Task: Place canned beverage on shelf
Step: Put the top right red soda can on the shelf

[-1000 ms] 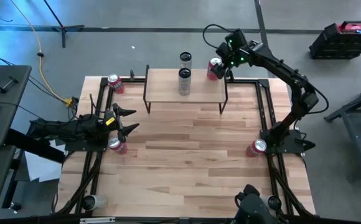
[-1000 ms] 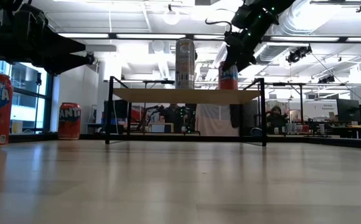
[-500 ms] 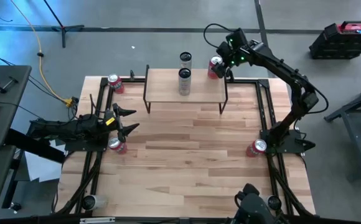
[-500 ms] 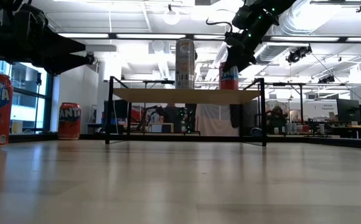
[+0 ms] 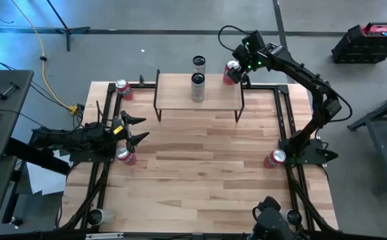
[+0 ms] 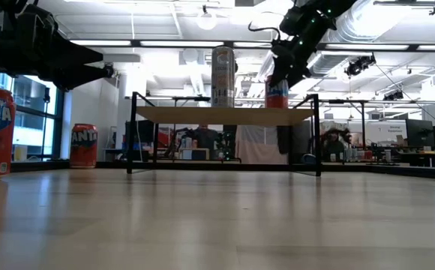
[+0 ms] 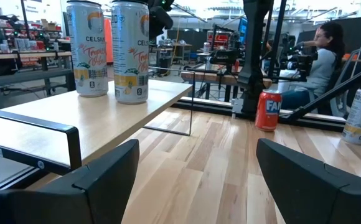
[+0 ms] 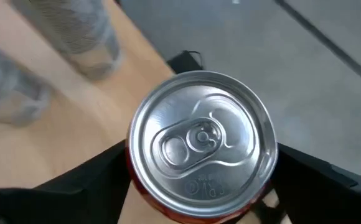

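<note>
Right fingers (image 8: 93,180) have loosened, red can (image 8: 202,146) upright between them.

Our right gripper (image 5: 237,69) hung far out, fingers either side of a can; our left gripper (image 5: 138,129) waited, jaws spread.
</note>
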Tool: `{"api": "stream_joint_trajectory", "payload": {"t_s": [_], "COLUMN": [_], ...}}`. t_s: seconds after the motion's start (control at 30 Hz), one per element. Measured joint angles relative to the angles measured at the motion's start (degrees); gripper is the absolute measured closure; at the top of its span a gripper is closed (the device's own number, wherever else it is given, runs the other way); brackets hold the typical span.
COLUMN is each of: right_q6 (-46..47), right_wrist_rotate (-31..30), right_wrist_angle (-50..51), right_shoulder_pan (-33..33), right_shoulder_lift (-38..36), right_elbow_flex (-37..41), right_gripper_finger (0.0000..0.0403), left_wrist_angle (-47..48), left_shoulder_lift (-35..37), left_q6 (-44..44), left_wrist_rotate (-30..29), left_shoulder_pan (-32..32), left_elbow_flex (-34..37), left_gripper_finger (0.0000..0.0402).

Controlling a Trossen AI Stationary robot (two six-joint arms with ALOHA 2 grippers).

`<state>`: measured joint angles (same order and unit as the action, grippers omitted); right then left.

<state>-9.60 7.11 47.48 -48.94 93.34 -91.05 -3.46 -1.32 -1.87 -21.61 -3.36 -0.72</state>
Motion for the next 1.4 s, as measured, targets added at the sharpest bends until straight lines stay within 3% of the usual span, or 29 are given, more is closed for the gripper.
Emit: {"api": "stream_joint_trajectory", "payload": {"t_s": [0.2,0.83,1.0,1.4], "right_q6": [-0.96,-1.48,-2.46,0.46], "right_wrist_rotate": [-0.08,-1.19,-5.21,-2.65], "right_wrist_angle": [-0.04,-1.93,-2.41,-2.51], "right_shoulder_pan": [1.07,1.43,1.48,5.05], "right_shoulder_lift": [0.0,-0.83,-4.67,-16.05], "right_elbow_flex": [0.0,0.01,0.04,0.04], "right_gripper_finger": [0.0034,0.0031,0.0031,0.0031], "left_wrist_angle": [0.0,0.0,0.0,0.0], "left_shoulder_lift": [0.0,-0.01,0.0,0.0], "left_q6": [0.0,0.0,0.0,0.0], "left_wrist_rotate": [-0.01,0.01,-0.02,0.01], "left_shoulder_pan": [0.0,-0.01,-0.01,0.01], "left_elbow_flex": [0.01,0.01,-0.01,0.01], "left_gripper_finger": [0.0088,0.0088,0.0088,0.0088]}}
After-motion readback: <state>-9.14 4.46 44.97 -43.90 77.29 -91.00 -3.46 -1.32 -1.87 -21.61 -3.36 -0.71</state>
